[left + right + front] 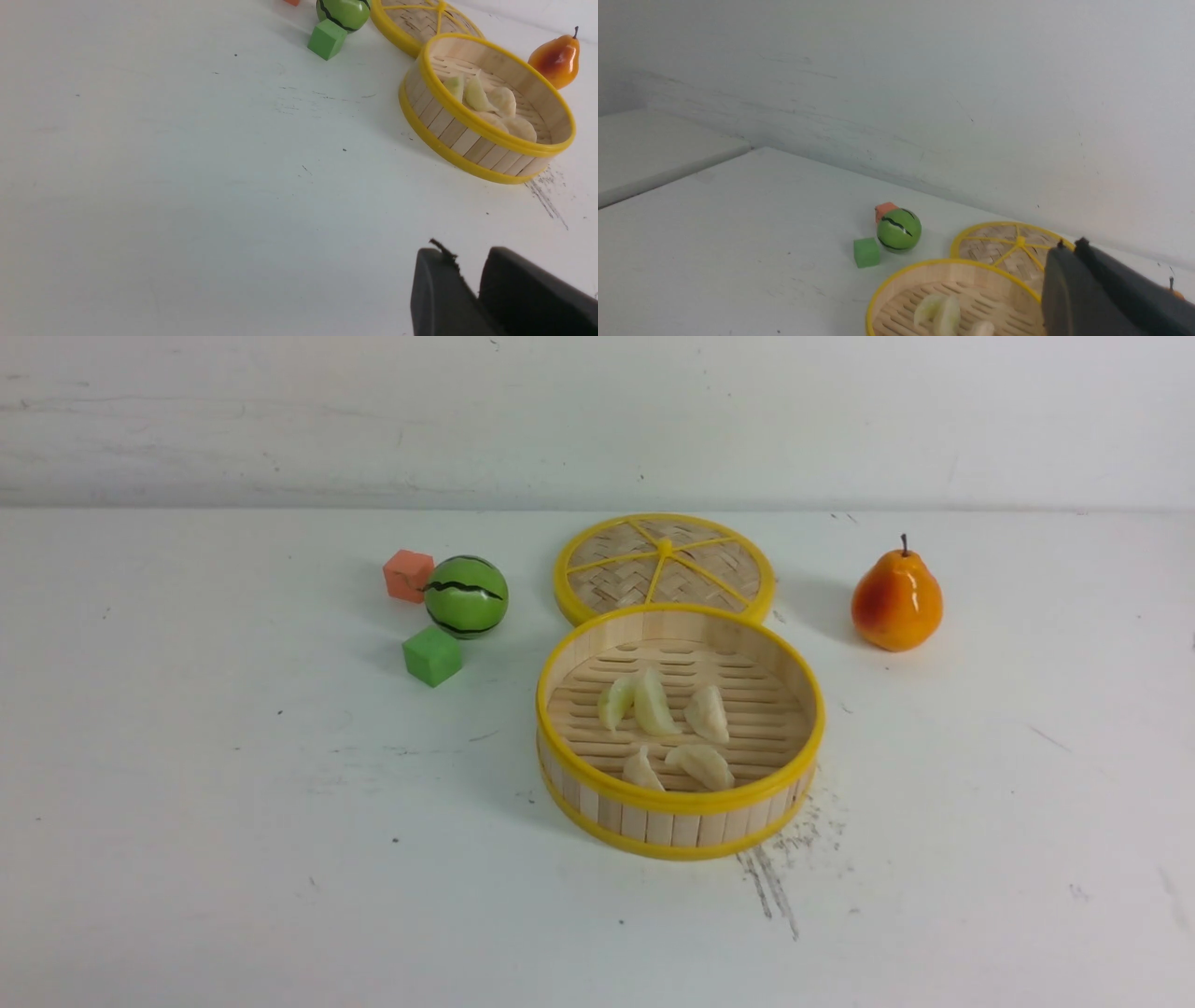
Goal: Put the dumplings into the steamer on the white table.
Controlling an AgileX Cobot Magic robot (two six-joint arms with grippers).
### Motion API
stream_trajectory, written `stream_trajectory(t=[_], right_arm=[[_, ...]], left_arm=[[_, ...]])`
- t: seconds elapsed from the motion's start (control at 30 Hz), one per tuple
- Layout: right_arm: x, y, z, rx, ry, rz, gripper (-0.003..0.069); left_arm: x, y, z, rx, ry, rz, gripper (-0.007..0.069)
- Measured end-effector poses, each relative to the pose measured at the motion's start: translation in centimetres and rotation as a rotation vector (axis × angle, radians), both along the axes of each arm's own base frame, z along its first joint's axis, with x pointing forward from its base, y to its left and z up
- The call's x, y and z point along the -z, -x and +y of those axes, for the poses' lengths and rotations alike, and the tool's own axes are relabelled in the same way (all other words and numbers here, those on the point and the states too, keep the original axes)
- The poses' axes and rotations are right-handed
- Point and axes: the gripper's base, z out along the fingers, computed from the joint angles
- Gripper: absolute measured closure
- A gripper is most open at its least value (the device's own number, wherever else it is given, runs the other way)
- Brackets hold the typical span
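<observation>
The steamer (681, 803) stands at the middle of the white table (280, 849), with several cream dumplings (652, 702) lying on its slatted floor. Neither gripper shows in the front view. In the left wrist view my left gripper (467, 254) hangs over bare table, well short of the steamer (467, 140) and the dumplings (476, 95). Its fingertips stand slightly apart with nothing between them. In the right wrist view my right gripper (1070, 243) is shut and empty, raised beside the steamer (896, 284), whose dumplings (945, 317) partly show.
The woven lid (665, 567) leans flat just behind the steamer. A striped green ball (466, 596), an orange-pink cube (408, 575) and a green cube (432, 656) sit to the left. A pear (896, 599) stands at the right. A white wall closes the back.
</observation>
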Motion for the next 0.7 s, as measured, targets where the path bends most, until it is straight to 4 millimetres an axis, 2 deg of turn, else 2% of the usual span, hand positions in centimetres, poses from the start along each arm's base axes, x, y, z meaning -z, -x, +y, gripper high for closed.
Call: stream_trajectory(t=[0.17,0.2,0.23,0.3,0.4,0.57,0.7], right_arm=[[4.9,1.5,-2.0,0.137,-0.077,0.011,0.0661],[6.8,1.8,-2.5,0.184,-0.088,0.034,0.0661],[7.5,2.0,-2.7,0.208,-0.083,0.038,0.0661],[10.4,2.6,-3.6,0.303,-0.093,0.069,0.066],[13.0,3.3,-4.3,0.408,-0.079,0.091,0.066],[16.0,3.8,-5.0,0.517,-0.055,0.164,0.066],[17.1,4.0,-5.2,0.557,-0.057,0.262,0.0667]], left_arm=[[0.0,0.0,0.0,0.0,0.0,0.0,0.0484],[0.0,0.0,0.0,0.0,0.0,0.0,0.0484],[0.0,0.0,0.0,0.0,0.0,0.0,0.0484],[0.0,0.0,0.0,0.0,0.0,0.0,0.0484],[0.0,0.0,0.0,0.0,0.0,0.0,0.0482],[0.0,0.0,0.0,0.0,0.0,0.0,0.0482],[0.0,0.0,0.0,0.0,0.0,0.0,0.0482]])
